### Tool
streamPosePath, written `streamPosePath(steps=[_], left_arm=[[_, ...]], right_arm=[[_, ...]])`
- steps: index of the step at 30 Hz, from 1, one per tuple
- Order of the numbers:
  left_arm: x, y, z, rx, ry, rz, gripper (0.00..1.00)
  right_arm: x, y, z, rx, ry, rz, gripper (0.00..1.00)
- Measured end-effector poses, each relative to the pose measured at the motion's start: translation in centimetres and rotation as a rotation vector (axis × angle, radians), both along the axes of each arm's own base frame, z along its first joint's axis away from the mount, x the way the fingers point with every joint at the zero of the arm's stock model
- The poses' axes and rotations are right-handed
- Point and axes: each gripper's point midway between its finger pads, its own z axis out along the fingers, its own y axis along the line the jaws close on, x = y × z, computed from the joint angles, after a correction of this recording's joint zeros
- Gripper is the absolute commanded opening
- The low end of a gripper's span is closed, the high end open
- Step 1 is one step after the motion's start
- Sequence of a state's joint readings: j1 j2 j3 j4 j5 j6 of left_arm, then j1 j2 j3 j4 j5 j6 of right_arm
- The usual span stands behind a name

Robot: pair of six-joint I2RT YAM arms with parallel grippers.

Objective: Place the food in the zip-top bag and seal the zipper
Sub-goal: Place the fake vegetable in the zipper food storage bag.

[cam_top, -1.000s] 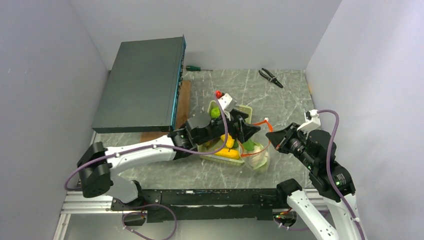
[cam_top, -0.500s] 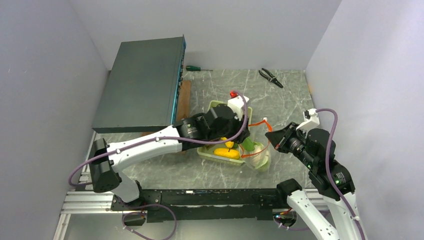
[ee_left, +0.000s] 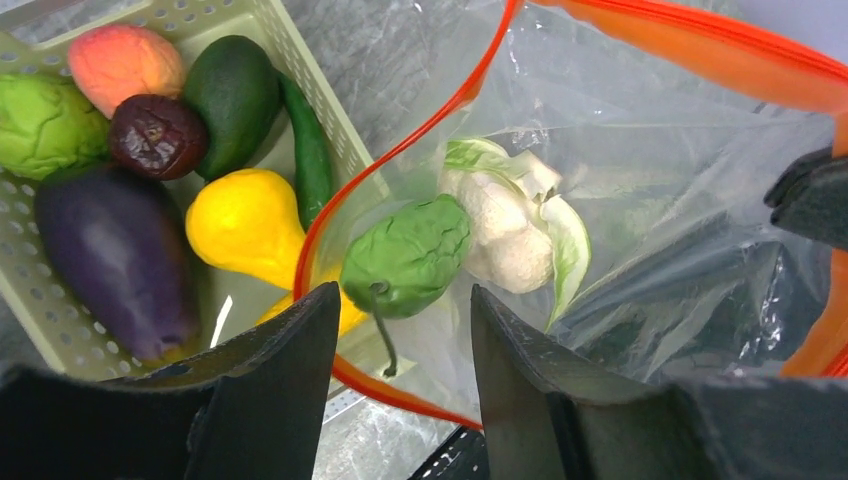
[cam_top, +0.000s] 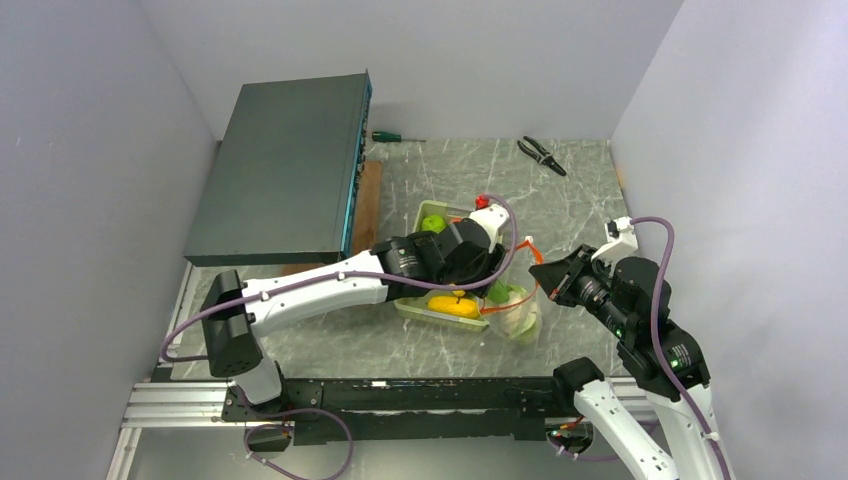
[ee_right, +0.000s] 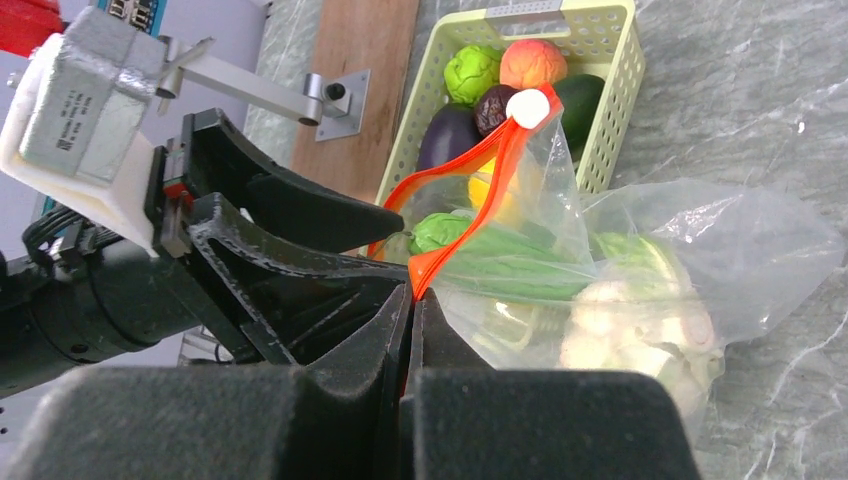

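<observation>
Our right end effector point(ee_right: 411, 300) is pressed together and pinches the red-orange zipper point(ee_right: 470, 195) at the near edge of the zip-top bag point(ee_right: 720, 250), holding that edge up so the mouth gapes. The white slider tab point(ee_right: 529, 108) sits at the far end of the strip, above the pale green tray point(ee_right: 610, 90).

Our left end effector point(ee_left: 404, 300) hangs over the open mouth with its fingers spread. Directly below the gap lies the green piece point(ee_left: 410, 255), inside the bag and touching the white cauliflower point(ee_left: 500, 225). The fingertips seem clear of the green piece, though the steep view leaves us unsure.

The bag rests on the grey marbled table point(cam_top: 600, 190), just beside the tray, with its mouth overlapping the tray's corner. In the tray we see:
- the orange round piece point(ee_left: 122, 58) in the far corner
- the small dark purple piece point(ee_left: 157, 135) touching it
- a pale green cabbage point(ee_left: 40, 125)
- a dark green avocado point(ee_left: 232, 95)
- a slim green pepper point(ee_left: 310, 150) along the wall
- a purple eggplant point(ee_left: 110, 260)
- a yellow squash point(ee_left: 245, 220) partly under the zipper

At the far edge of the table lie pliers point(cam_top: 541, 155) and a screwdriver point(cam_top: 385, 136).
</observation>
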State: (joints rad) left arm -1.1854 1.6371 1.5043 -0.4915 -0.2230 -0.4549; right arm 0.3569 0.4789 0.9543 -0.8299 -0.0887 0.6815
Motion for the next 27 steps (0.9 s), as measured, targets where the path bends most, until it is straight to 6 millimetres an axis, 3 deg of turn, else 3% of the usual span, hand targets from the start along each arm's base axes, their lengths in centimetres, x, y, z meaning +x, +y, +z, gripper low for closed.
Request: streamPosePath(steps=[4,9,16,27], left_arm=[[0.1,-1.0,-0.5,0.01,0.008,-0.02,0.53],[0.3,-1.9,-1.2,0.032,0.013,-0.029,0.61],[0.4,-2.1,-2.3,0.075,0.032,-0.03,0.63],[0.9,-1.9,-4.0,0.158,0.046,-0.011,0.35]], right_arm=[[0.0,0.1,0.0,0.002,0.001,0.003,0.0],[0.0,0.2,-0.1,0.002,0.006,0.009,0.0],[0.0,0.2,-0.1,0.002,0.007,0.01,0.0],[-0.1,0.3,-0.1,0.005,0.009,0.016,0.0]])
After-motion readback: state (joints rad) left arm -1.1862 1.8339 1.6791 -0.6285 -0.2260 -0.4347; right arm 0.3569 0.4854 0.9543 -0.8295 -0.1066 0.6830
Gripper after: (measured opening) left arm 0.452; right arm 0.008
